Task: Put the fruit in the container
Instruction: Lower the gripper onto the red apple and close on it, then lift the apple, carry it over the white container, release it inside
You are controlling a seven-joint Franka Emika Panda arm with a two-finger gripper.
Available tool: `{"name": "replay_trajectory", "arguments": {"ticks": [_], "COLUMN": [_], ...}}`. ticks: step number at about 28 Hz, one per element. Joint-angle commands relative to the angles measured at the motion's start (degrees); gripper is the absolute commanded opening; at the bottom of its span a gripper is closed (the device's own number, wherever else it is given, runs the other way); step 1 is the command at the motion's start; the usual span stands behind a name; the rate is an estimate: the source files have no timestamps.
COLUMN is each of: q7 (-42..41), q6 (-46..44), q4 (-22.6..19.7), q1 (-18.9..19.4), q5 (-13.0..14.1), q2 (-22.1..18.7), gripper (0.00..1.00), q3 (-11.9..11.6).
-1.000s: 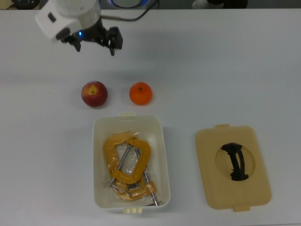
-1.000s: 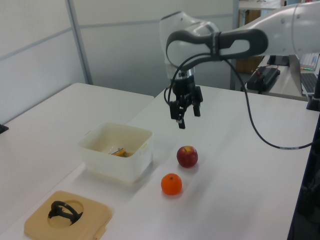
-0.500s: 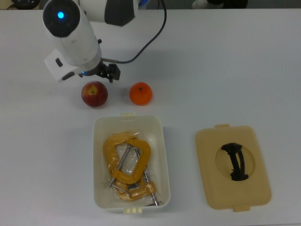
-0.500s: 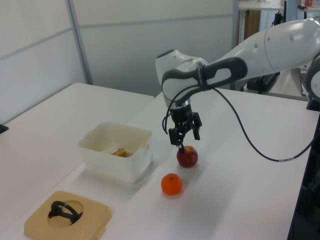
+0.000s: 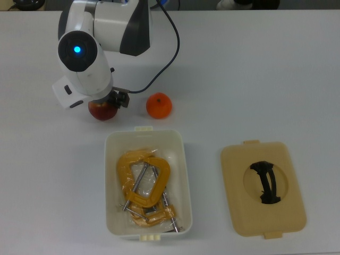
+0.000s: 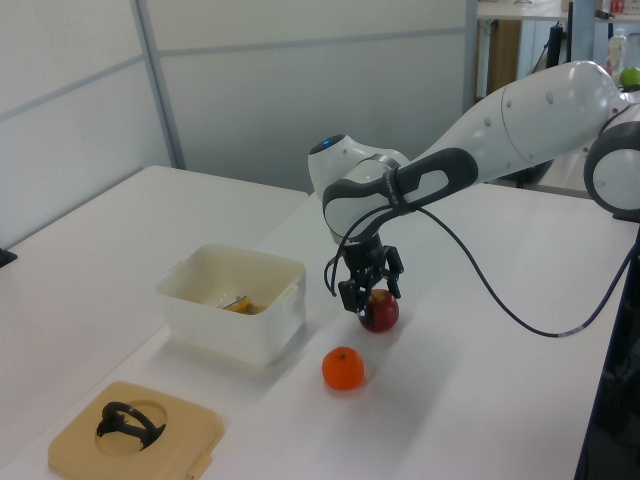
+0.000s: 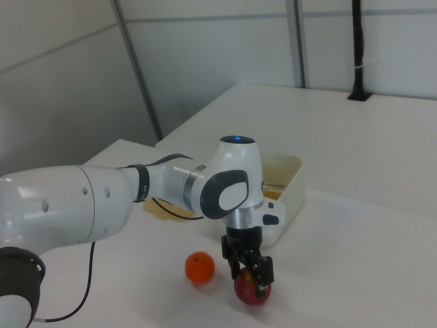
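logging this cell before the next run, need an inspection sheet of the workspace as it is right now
surface: white table, bare between the items.
job's things: apple on the table under the gripper; mandarin beside it, apart; white container open, no fruit inside.
clutter: yellow clamps lying in the container; tan lid with black handle flat on the table at the top view's right of the container.
grippers: gripper down at the apple, fingers straddling its top; apple not lifted.
cables: black cable looping from the arm's wrist above the table.
surroundings: grey partition panels behind the table; another desk with equipment at the left view's far right.
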Motion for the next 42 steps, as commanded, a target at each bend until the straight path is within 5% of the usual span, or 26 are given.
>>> {"name": "replay_trajectory", "arguments": {"ticks": [1,8,16,23,27,32,42], "q7": [1.0,-1.1,-4.27,-5.07,-5.07,-4.8,-4.97], "q6": [1.03,0.06,1.73,16.83,24.57,25.11,10.63], "q4": [-0.55,0.94,8.41,9.65,9.65,9.65,9.21], "q1": [0.21,-0.59,1.35,4.78,6.71,7.33,7.68], "q5": [-0.79,-0.96,-0.97,-0.44,-0.79,0.0,0.35], "q2": [-0.98,-7.92,-7.58,-5.56,-3.71,-3.53,-6.34], "gripper": [0.42,0.4,0.4,0.44,0.59,1.0,1.0], "q3": [-0.59,-0.33,0.03,0.47,0.47,0.47,0.56]}}
